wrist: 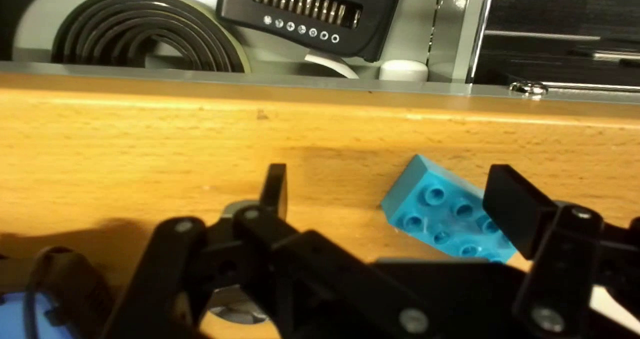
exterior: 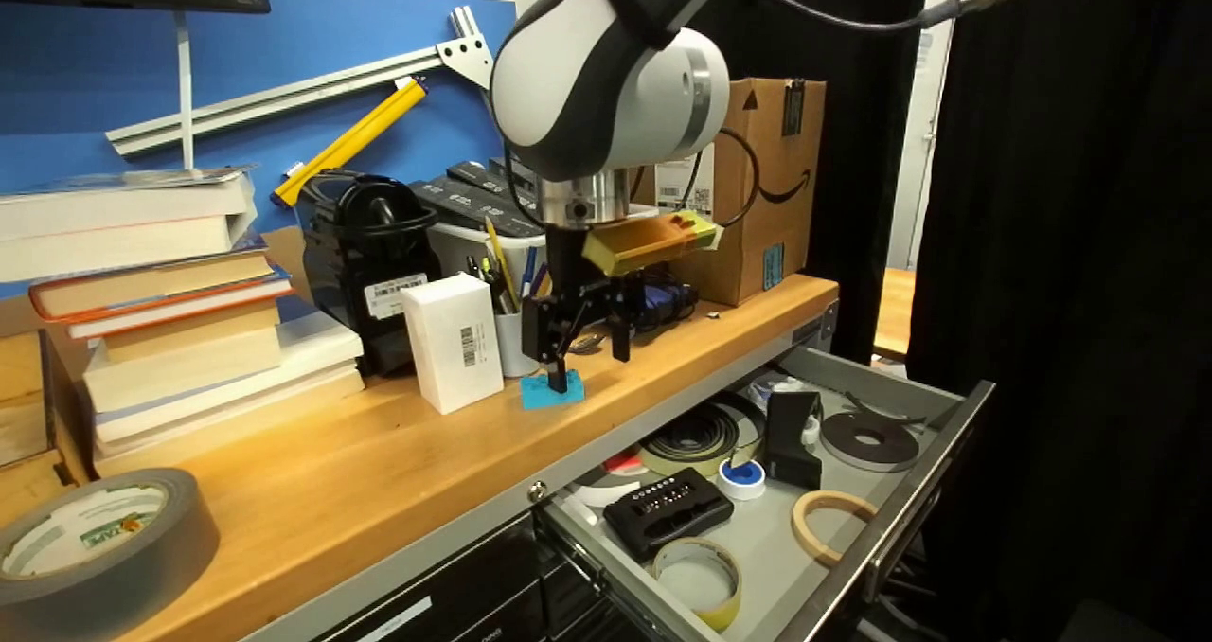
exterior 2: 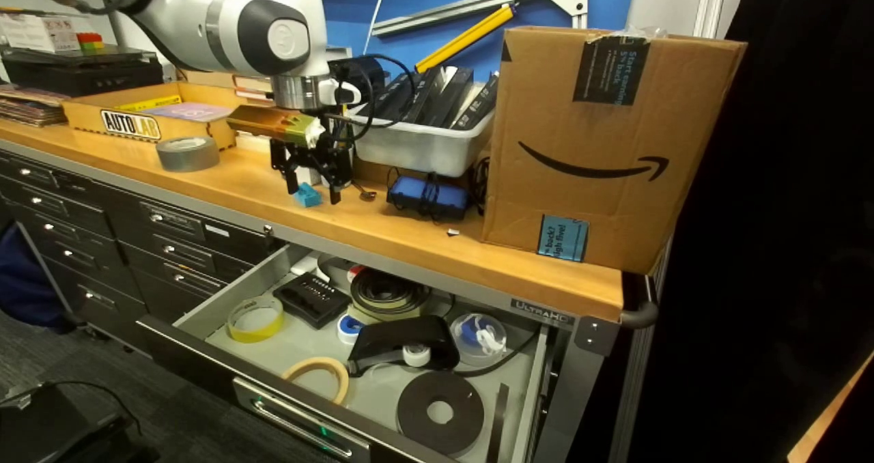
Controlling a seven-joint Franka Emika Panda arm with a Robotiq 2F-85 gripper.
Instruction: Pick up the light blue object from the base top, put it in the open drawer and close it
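Note:
The light blue brick (exterior: pixel 537 395) lies on the wooden bench top (exterior: pixel 379 490); it also shows in an exterior view (exterior 2: pixel 308 195). In the wrist view the brick (wrist: pixel 440 214) lies at an angle, its studs facing the camera. My gripper (exterior: pixel 589 369) is open over the brick, fingers pointing down. In the wrist view the gripper (wrist: pixel 392 191) has its right finger in front of the brick's right part. The left finger stands well apart from the brick. Whether the right finger touches it I cannot tell. The drawer (exterior: pixel 769 533) below the bench top is pulled open; it also shows in an exterior view (exterior 2: pixel 304 341).
A white box (exterior: pixel 454 344) and a pen cup (exterior: pixel 514 347) stand beside the brick. A cardboard box (exterior 2: pixel 601 135) and a blue item with wires (exterior 2: pixel 427 195) are farther along. The drawer holds tape rolls, a black bit set (exterior: pixel 668 512) and a black dispenser (exterior 2: pixel 403 340).

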